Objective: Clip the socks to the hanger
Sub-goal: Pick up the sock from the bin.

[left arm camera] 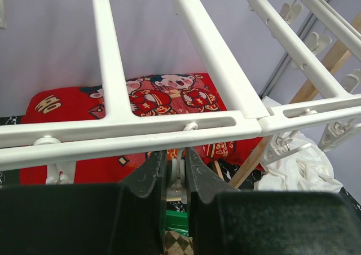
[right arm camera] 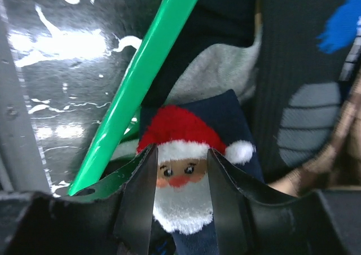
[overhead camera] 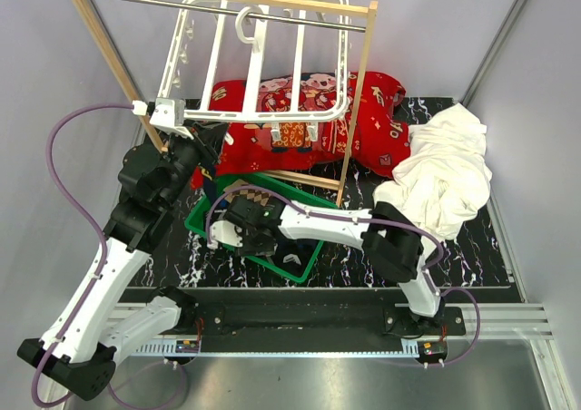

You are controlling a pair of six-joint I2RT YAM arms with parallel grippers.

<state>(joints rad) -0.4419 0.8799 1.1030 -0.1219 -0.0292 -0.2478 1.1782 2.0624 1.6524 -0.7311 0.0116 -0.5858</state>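
Observation:
The white hanger (overhead camera: 215,65) hangs by its hook from the rack's metal rod; its near bar (left arm camera: 141,133) crosses the left wrist view. My left gripper (overhead camera: 201,138) (left arm camera: 176,165) is just under that bar, shut on a small white clip (left arm camera: 176,176). My right gripper (overhead camera: 227,231) (right arm camera: 182,159) is down in the green basket, its jaws closing around a navy sock with a plush Santa face (right arm camera: 183,173). A grey sock (right arm camera: 220,69), a dark ribbed sock (right arm camera: 299,97) and a brown argyle sock (overhead camera: 241,192) lie beside it.
The green basket (overhead camera: 304,265) sits at the table's middle, its rim (right arm camera: 146,69) just left of my right gripper. The wooden rack's post (overhead camera: 359,92) stands right of the hanger. A red printed cloth (overhead camera: 381,111) lies behind, a white cloth (overhead camera: 445,174) at right.

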